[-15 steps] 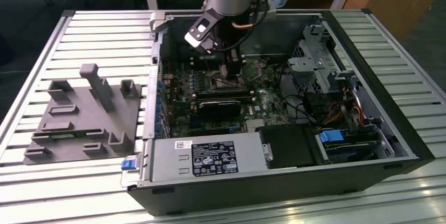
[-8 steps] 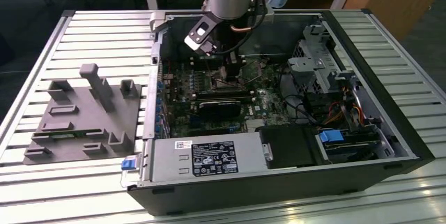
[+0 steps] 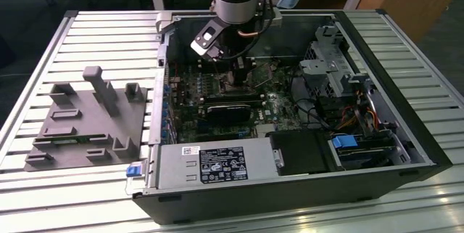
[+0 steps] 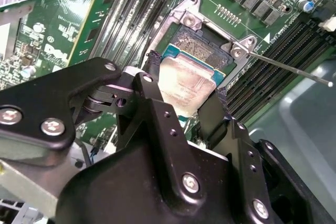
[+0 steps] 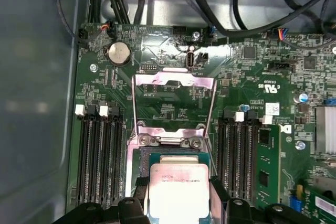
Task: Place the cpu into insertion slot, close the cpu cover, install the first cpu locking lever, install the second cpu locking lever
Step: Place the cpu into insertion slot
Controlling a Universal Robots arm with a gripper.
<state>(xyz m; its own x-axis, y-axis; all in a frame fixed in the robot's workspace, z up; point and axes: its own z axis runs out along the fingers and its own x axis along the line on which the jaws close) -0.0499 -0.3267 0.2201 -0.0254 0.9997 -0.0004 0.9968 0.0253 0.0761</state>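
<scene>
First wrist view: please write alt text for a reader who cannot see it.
A black claw grips a small square silver-grey cpu at the dark square insertion slot in a green circuit board. The thin silver cpu cover frame is open beyond it, with long black memory slots on both sides.

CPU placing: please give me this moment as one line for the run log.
pincer: shut on cpu | cpu: over insertion slot, seating unclear | cpu cover: open | locking lever: not latched
</scene>
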